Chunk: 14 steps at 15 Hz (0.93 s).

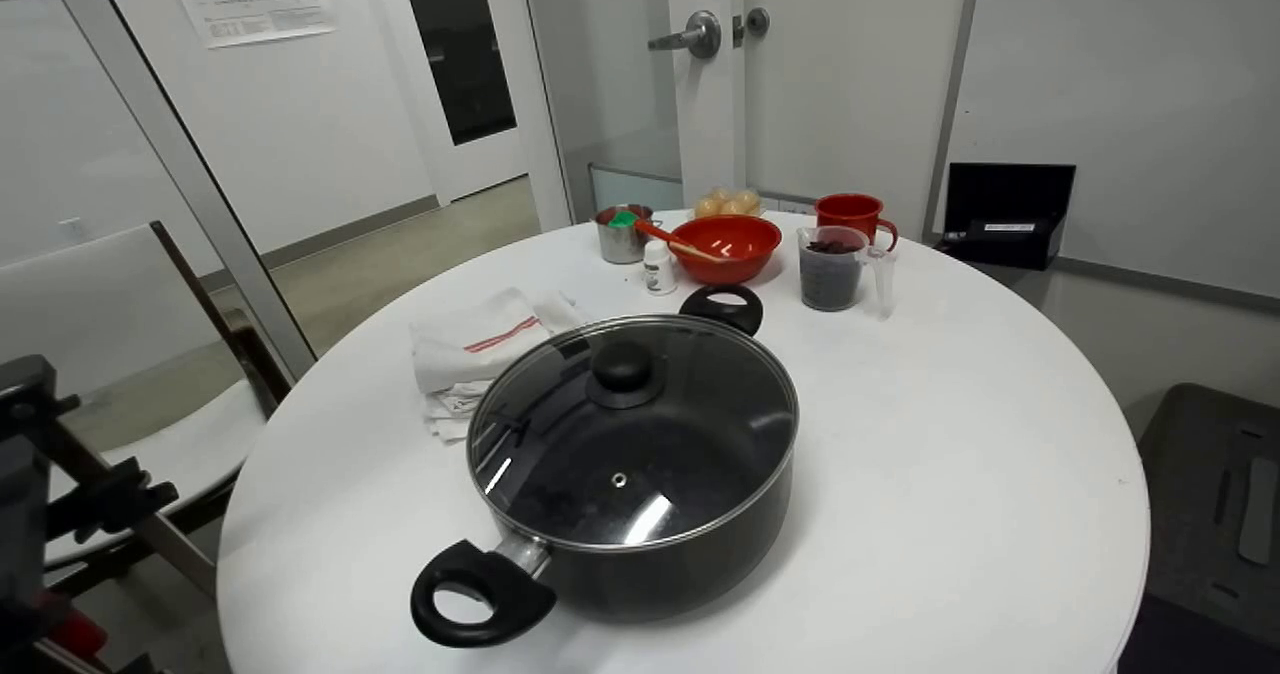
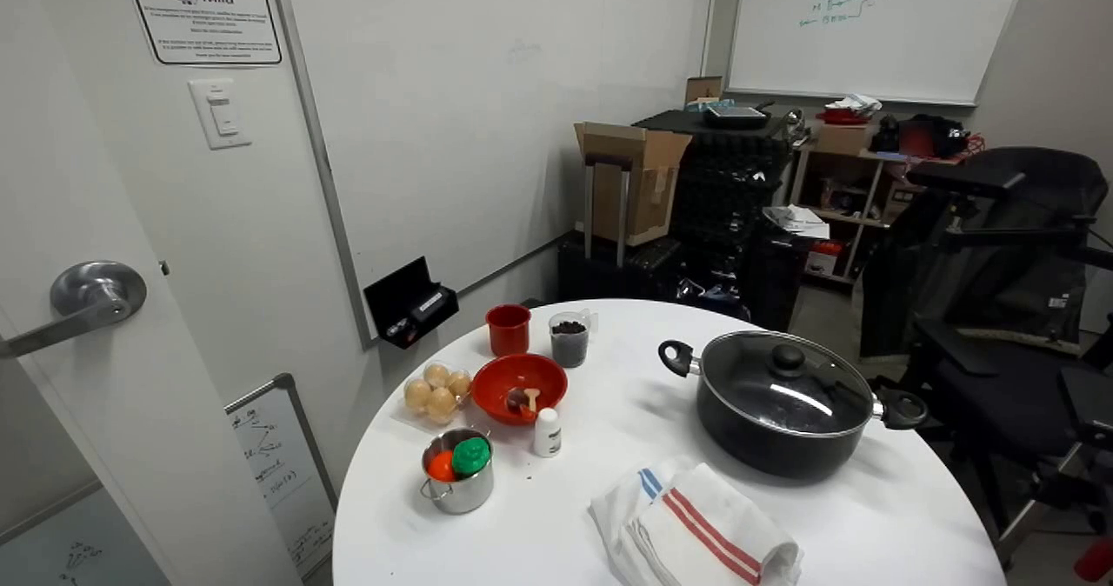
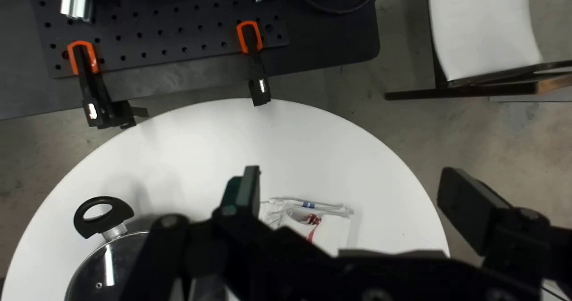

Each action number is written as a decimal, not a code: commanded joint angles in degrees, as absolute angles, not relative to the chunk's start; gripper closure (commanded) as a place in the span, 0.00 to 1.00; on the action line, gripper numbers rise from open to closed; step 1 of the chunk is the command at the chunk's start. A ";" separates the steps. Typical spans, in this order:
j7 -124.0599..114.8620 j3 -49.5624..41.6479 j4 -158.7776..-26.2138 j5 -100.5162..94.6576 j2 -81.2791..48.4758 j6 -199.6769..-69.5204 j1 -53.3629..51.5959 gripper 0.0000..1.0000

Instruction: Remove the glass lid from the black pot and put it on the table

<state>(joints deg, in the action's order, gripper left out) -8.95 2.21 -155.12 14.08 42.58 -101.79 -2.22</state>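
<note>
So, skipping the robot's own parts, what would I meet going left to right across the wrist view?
Round black loop-handled pot, folded white cloths with red and blue stripes, dark-framed white chair.

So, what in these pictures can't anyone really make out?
Much of the glass lid: wrist view, cut off by the bottom edge and covered by the gripper.
Label on the white bottle: both exterior views, too small to read.
Part of the folded white cloth: an exterior view, cut off by the bottom edge.

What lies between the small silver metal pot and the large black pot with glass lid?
In an exterior view, a small white cylindrical bottle stands upright between the silver pot and the black pot, nearer the silver pot.
</note>
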 commanded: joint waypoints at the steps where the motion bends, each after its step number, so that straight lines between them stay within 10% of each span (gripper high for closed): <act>1: -9.30 2.46 -153.18 12.43 34.32 -107.83 0.76 0.00; 14: -26.35 2.32 -149.12 3.33 6.22 -136.46 6.56 0.00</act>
<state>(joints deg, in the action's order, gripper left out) -20.42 2.52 -152.51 6.12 13.70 -132.74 5.26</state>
